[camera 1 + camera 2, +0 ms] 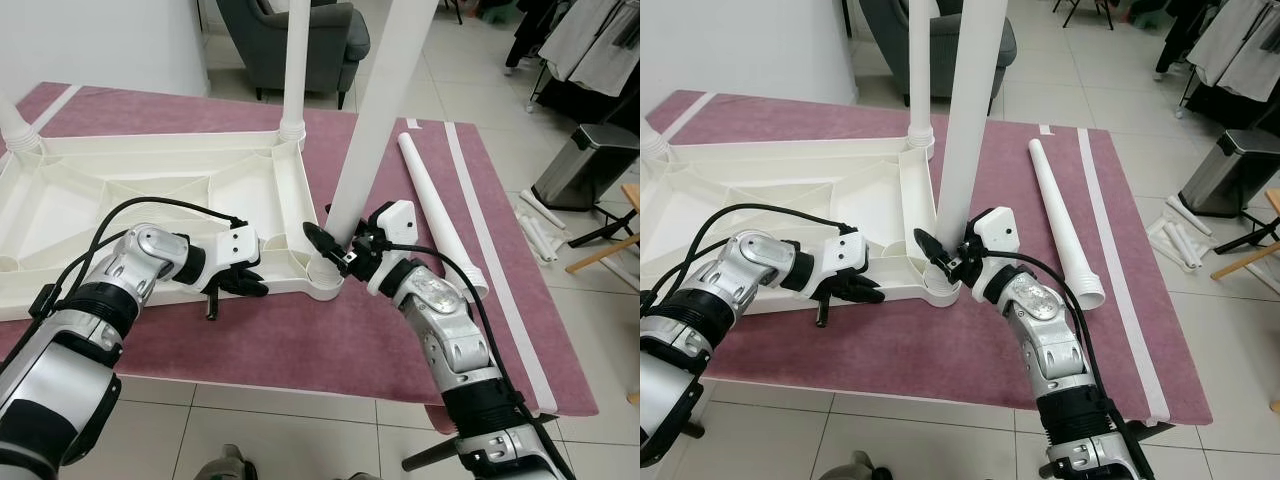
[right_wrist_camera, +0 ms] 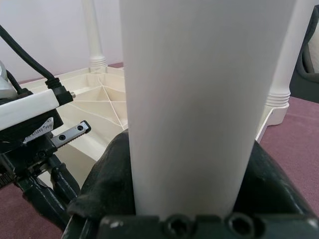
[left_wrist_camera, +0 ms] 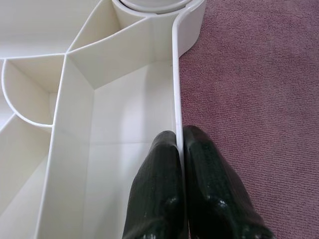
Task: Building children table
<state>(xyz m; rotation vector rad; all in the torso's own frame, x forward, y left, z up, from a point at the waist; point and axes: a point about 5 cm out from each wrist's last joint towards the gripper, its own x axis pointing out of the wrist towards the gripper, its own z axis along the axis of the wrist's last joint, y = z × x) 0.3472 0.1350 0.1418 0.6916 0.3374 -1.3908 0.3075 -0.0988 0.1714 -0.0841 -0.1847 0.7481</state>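
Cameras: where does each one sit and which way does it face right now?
Left eye view: head, looking down at the upturned white tabletop on the purple rug; both silver arms show.
Right eye view: same scene; loose table leg lies right.
Left wrist view: along the left gripper, fingers pinching the tabletop's rim.
Right wrist view: along the right gripper, clasping the upright table leg.
Both wrist views share the tabletop's ribs.

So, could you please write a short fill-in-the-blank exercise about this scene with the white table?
1. The left gripper pinches the tabletop's ____.
2. The right gripper holds a white ____ standing in a corner socket.
3. One spare leg lies on the ____ rug.

Missing words: rim; leg; purple
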